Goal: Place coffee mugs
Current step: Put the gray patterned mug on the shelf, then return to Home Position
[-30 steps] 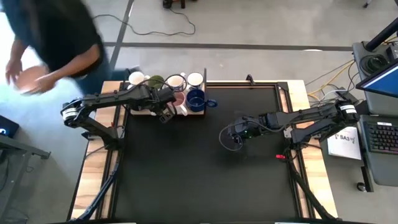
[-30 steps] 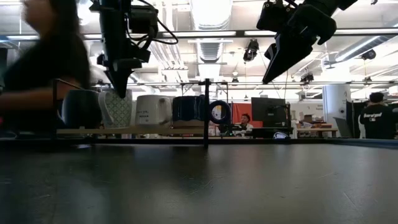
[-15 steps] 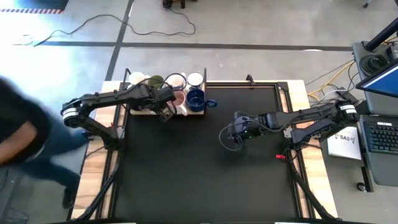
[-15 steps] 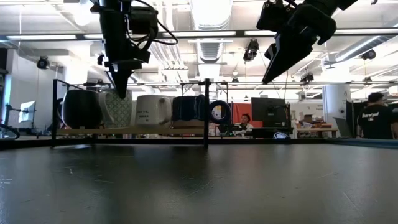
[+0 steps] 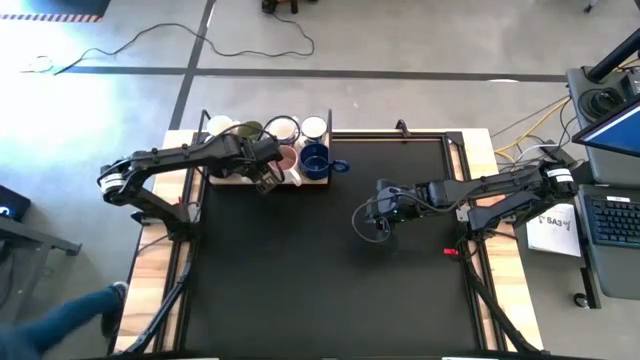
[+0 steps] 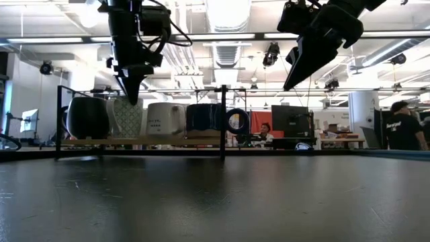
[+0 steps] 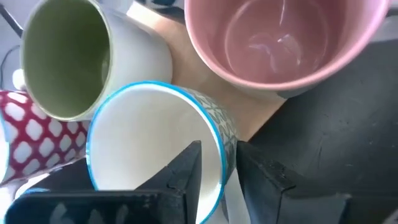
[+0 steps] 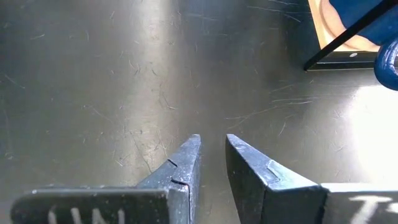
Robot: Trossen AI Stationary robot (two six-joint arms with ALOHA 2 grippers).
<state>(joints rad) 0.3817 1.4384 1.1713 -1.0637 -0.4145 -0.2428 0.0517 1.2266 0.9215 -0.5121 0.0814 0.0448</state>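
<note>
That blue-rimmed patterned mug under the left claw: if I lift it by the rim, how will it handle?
The blue-rimmed mug looks like glazed ceramic, so probably rigid but slick against the left claw, whose fingers straddle its wall. Gripped at one side, it would likely hang tilted. The pink mug and olive-lined mug crowd it, so knocks seem likely.

A black worktop with pale wooden edges, a loose cable on the grey floor, a laptop at right
</note>
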